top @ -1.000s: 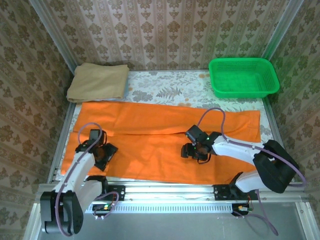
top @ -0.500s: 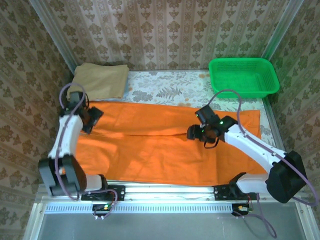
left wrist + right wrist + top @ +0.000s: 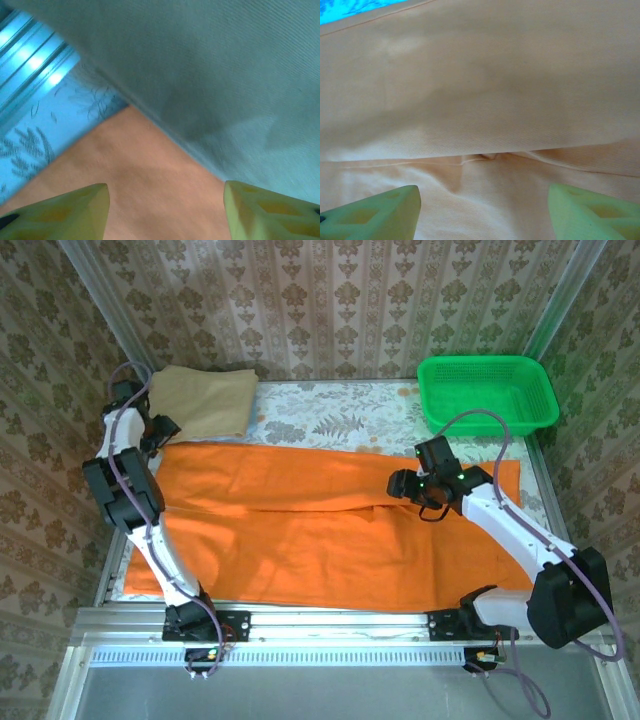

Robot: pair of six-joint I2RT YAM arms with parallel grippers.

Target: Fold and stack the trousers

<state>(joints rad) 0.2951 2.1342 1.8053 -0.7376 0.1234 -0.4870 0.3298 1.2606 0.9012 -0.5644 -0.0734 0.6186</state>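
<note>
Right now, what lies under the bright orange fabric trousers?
The floral-patterned table cover shows past their far edge; the spread bright orange fabric trousers hide everything directly beneath.

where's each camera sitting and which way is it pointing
top external: above and behind the arms, looking down on table, trousers, basket; both arms, left tool and right tool show.
left wrist: on the left arm, facing the trousers' far-left corner beside the tan cloth; its fingers show.
right wrist: on the right arm, facing a crease in the trousers; its fingers show.
shared: all three see the trousers.
</note>
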